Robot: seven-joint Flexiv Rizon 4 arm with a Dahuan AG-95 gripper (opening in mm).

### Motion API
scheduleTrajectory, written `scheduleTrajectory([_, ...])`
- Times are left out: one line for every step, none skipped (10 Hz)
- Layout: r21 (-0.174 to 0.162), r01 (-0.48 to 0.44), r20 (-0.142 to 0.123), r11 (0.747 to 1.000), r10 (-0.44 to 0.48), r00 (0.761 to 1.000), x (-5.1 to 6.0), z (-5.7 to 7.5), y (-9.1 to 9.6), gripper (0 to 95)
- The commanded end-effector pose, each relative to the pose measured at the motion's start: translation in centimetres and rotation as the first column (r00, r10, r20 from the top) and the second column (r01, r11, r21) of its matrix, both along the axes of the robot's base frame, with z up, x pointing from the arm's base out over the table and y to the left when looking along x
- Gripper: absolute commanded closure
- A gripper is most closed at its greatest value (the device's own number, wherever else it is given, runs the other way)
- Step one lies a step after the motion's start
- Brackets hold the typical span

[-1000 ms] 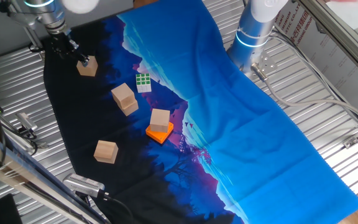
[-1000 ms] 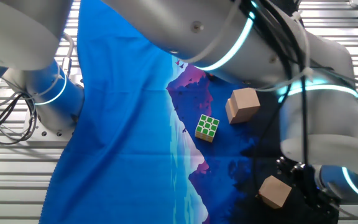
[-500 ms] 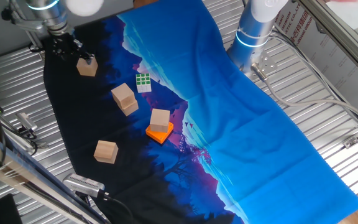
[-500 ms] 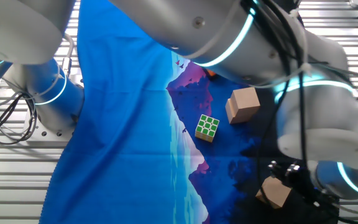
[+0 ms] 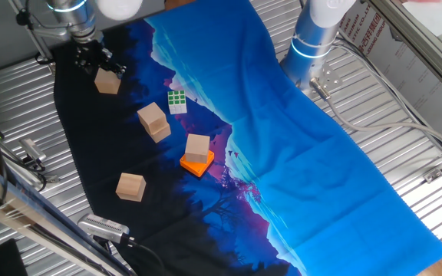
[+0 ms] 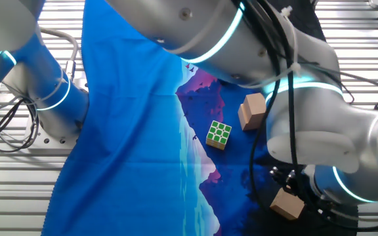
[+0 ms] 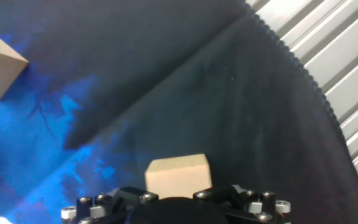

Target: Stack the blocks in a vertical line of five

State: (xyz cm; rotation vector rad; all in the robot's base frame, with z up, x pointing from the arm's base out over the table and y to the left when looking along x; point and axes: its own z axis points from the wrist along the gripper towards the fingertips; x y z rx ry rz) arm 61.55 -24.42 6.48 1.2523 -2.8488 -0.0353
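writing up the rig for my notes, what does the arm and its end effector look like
The arm has thick, rounded, glossy light-grey segments with glowing cyan rings at the joints. Black cables run along its outside. A cylindrical grey base also carries a cyan ring. The end effector is small and black; the hand view shows silver bolt heads on its body.
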Motion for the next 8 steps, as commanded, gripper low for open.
scheduleTrajectory([0.004, 0.002, 0.001, 1.0, -0.002, 1.0, 0.06, 0.05, 0.06, 0.0])
scheduleTrajectory([0.009, 0.001, 0.002, 1.0, -0.001, 1.0, -0.07, 0.12, 0.04, 0.0])
scheduleTrajectory([0.01, -0.002, 0.003, 1.0, 0.002, 1.0, -0.14, 0.16, 0.03, 0.0])
scheduleTrajectory([0.012, -0.006, 0.003, 1.0, 0.006, 1.0, -0.15, 0.17, 0.03, 0.0])
scheduleTrajectory([0.015, -0.009, 0.003, 1.0, 0.009, 1.0, -0.16, 0.17, 0.03, 0.0])
scheduleTrajectory([0.013, -0.01, 0.003, 1.0, 0.01, 1.0, -0.2, 0.15, 0.01, 0.0])
scheduleTrajectory([0.011, -0.013, 0.005, 1.0, 0.013, 1.0, -0.19, -0.01, -0.03, 0.0])
scheduleTrajectory([0.013, -0.034, 0.015, 0.999, 0.034, 0.999, -0.16, -0.13, -0.05, 0.0])
